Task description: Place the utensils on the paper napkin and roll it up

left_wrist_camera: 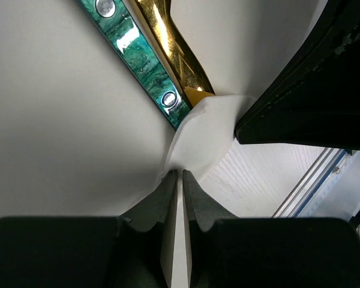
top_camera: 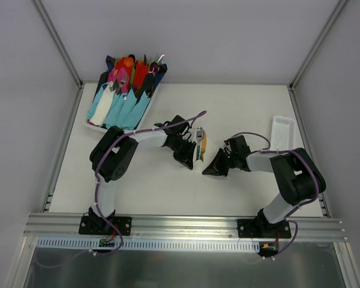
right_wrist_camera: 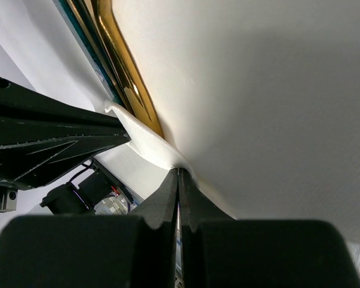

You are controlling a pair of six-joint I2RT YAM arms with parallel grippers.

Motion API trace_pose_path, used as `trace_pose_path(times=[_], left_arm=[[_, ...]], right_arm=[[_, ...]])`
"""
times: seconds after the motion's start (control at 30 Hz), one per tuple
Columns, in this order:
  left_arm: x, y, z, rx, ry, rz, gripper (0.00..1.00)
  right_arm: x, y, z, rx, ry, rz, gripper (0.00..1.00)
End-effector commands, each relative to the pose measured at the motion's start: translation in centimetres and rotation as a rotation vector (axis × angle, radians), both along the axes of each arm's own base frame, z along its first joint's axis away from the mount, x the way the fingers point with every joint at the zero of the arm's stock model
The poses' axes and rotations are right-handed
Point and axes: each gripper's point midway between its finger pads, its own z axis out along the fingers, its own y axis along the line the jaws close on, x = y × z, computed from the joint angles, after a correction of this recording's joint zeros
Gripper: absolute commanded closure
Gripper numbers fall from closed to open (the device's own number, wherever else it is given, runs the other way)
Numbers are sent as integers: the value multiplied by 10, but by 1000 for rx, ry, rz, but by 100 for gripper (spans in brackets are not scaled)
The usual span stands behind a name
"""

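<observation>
From above, the napkin (top_camera: 199, 157) is lying near the middle of the white worktop (top_camera: 168, 186), bunched into a narrow strip with the gold utensil (top_camera: 203, 143) showing along its right edge. The left hand (top_camera: 191, 155) is reaching in from the left and is touching the napkin. The right hand (top_camera: 209, 169) is coming in from the right, its tip just beside the strip's lower end. A tray (top_camera: 90, 124) of bright cutlery in light-blue wraps is sitting at the upper left, and a small white slotted tray (top_camera: 282, 131) is resting at the right edge, well apart from both hands. In the left wrist view, the left hand (left_wrist_camera: 180, 175) is closing together on a raised fold of the napkin (left_wrist_camera: 78, 120), with only a thin white sheet showing between its fingers (left_wrist_camera: 199, 204). The green-handled utensil (left_wrist_camera: 138, 54) and the gold utensil (left_wrist_camera: 174, 48) are lying side by side at the top, touching, half covered by paper, while the right hand (left_wrist_camera: 312, 90) is filling the right side. In the right wrist view, the right hand (right_wrist_camera: 179, 174) is pressing shut on a pinched ridge of the napkin (right_wrist_camera: 258, 90). The gold utensil (right_wrist_camera: 123, 66) and the green-handled utensil (right_wrist_camera: 87, 36) are running up to the upper left, and the left hand (right_wrist_camera: 48, 144) is crossing the left side.
</observation>
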Motion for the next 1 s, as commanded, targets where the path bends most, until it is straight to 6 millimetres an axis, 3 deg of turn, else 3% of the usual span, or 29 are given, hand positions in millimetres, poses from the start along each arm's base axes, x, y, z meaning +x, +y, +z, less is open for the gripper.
trace_pose_path(times=[0.0,0.53,0.97], left_arm=[[0,15,-22,76,31,49,92],[6,26,-35,105,68,94,98],[7,23,-34,89,89,98,100]], right_arm=[[2,-5,-6,-43,-6,-5,100],[-2,-29,-9,-108,8,-39,100],[9,-34,15,-172,-54,12,98]])
